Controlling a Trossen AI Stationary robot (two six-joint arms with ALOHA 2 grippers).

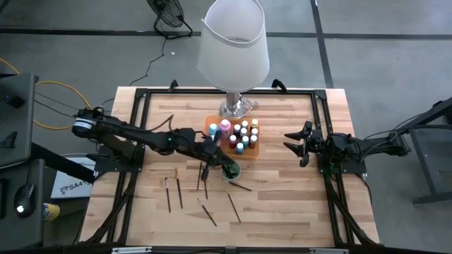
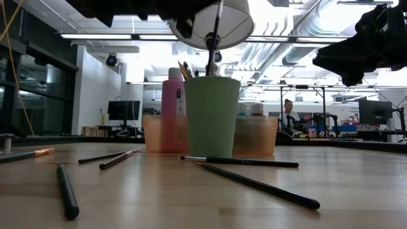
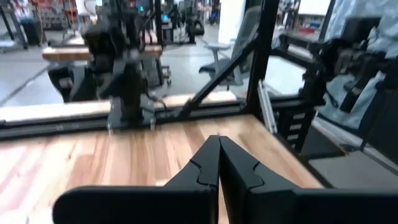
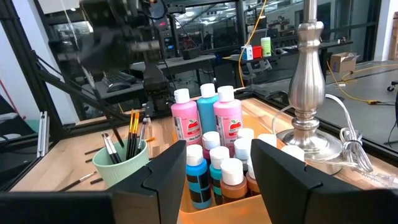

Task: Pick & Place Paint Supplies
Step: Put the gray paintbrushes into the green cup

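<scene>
An orange tray near the table's middle holds several small paint bottles with white caps, along with taller pink and teal bottles. Just in front of the tray stands a green cup with brushes standing in it. Several dark-handled brushes lie flat on the wood nearer the front edge. My left gripper hovers above the cup, pointing level, shut with nothing between its fingers. My right gripper waits open at the table's right side, facing the tray.
A big white-shaded lamp on a silver base stands just behind the tray. A black frame runs round the table's edges. Bare wood lies between the tray and my right gripper and along the front.
</scene>
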